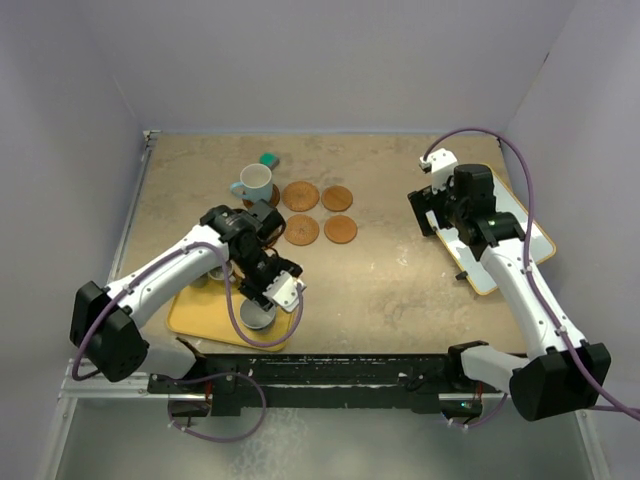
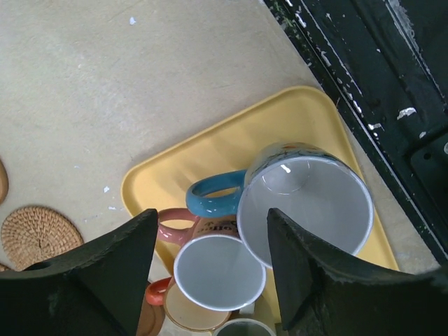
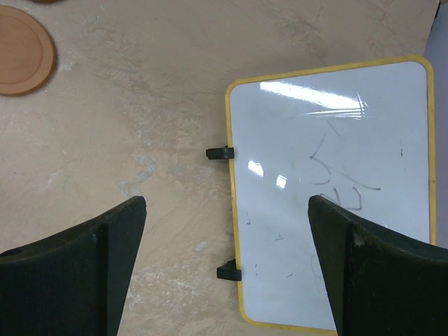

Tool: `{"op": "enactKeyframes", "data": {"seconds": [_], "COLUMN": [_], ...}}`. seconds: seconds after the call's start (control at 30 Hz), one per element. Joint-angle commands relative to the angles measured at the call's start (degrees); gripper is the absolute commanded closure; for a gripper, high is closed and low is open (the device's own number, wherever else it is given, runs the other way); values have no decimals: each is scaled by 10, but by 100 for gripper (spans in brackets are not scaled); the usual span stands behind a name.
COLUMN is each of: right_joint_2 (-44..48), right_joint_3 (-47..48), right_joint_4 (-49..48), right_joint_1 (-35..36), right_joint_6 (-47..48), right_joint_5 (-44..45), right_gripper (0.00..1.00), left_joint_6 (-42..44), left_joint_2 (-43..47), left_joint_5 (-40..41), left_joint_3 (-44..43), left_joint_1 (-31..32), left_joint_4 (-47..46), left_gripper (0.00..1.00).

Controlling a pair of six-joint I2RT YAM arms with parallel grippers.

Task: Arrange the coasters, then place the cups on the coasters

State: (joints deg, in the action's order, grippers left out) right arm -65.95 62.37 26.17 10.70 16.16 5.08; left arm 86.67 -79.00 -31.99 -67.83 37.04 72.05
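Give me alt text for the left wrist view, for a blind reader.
A yellow tray holds a large mug with a blue handle and a smaller white mug with a pink handle, seen between two open black fingers. A woven coaster lies at left.

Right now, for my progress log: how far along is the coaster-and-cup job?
Done: coasters laid in a grid, one light blue mug standing on one. In hand: the left gripper, jaws open, hovers over the mugs in the yellow tray. Left: those mugs all need placing; four coasters show bare.
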Motion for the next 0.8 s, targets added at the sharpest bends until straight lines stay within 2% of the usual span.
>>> {"op": "enactKeyframes", "data": {"seconds": [0.0, 0.17, 0.33, 0.57, 0.77], "right_joint_2": [-2, -11, -13, -11, -11], "right_joint_3": [0, 0, 0, 0, -1], "right_joint_4": [-23, -23, -23, -23, -23], "right_joint_1": [-3, -3, -4, -4, -4], "right_joint_6": [9, 10, 13, 15, 15], "right_joint_5": [14, 17, 17, 17, 16], "right_gripper": [0, 0, 0, 0, 0], "left_joint_6": [33, 27, 14, -12, -54], "left_joint_2": [-16, -40, -57, -66, -68], "left_joint_5": [30, 76, 89, 84, 76], "left_joint_3": [9, 24, 32, 45, 50], "left_joint_1": [37, 77, 101, 124, 128], "left_joint_4": [10, 9, 10, 3, 2], "left_gripper": [41, 47, 53, 65, 71]}}
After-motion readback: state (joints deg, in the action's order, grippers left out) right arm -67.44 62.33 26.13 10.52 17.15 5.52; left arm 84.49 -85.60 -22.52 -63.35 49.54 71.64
